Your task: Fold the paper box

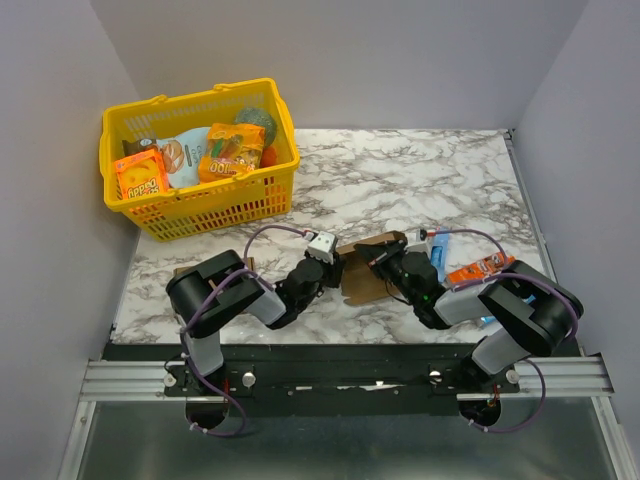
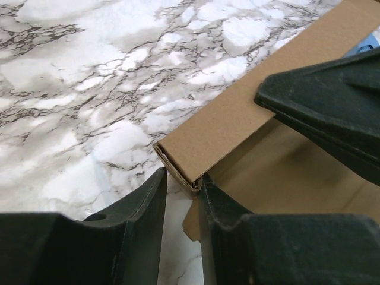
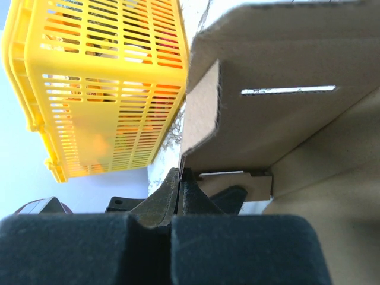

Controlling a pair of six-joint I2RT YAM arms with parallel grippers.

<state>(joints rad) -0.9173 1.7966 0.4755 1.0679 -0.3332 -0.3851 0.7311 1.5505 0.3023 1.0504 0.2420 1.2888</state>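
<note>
The paper box (image 1: 362,285) lies half folded on the marble table between my two arms. In the left wrist view a folded corner of the paper box (image 2: 237,113) sits between the tips of my left gripper (image 2: 182,178). Its jaws stand a little apart: the right finger touches the card and a thin gap shows on the left. My right gripper (image 3: 181,178) is shut on the thin edge of an upright flap of the box (image 3: 285,119), which has a slot cut in it. From above, the left gripper (image 1: 338,268) and right gripper (image 1: 378,262) meet at the box.
A yellow basket (image 1: 275,190) full of snack packets stands at the back left and also shows in the upper left of the right wrist view. An orange packet (image 1: 480,268) and a blue-and-white item (image 1: 440,245) lie by the right arm. Walls close in on three sides.
</note>
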